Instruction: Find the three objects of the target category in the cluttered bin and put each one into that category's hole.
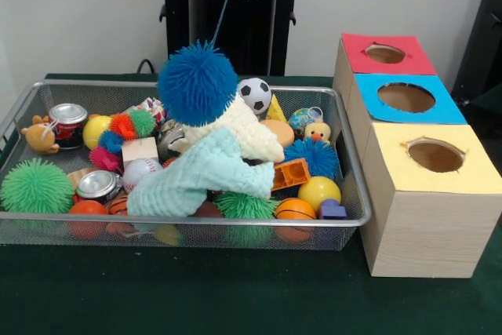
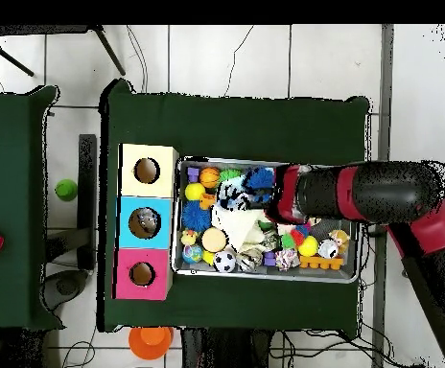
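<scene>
You won't find any readable text, label, brand or number here, not on the boxes (image 1: 423,186) nor the bin's (image 1: 345,221) clutter.

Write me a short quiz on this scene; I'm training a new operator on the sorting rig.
1. True or false: the blue spiky ball lies under the knitted cloth.
2. Which holed box is nearest the camera in the front view? A red box, B blue box, C yellow box.
3. What colour is the spiky ball at the left end of the bin in the front view?
Key: 1 false, it hangs on a string above the cloth; 2 C; 3 green.
</scene>
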`<move>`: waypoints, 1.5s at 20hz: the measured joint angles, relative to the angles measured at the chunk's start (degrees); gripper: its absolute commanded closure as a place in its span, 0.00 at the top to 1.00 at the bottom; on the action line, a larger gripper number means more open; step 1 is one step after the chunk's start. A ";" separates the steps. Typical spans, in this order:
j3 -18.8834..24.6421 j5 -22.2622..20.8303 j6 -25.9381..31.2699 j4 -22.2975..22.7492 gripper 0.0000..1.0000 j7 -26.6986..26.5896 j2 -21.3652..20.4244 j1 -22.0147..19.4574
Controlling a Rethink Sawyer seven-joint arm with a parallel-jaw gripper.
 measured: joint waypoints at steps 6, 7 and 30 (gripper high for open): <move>-0.89 -4.73 15.70 -0.72 0.00 -0.01 -0.82 2.17; -0.94 -5.33 17.53 -0.83 0.00 -0.01 -0.83 2.46; 2.20 -4.65 -6.15 -0.62 0.00 0.00 0.83 -0.42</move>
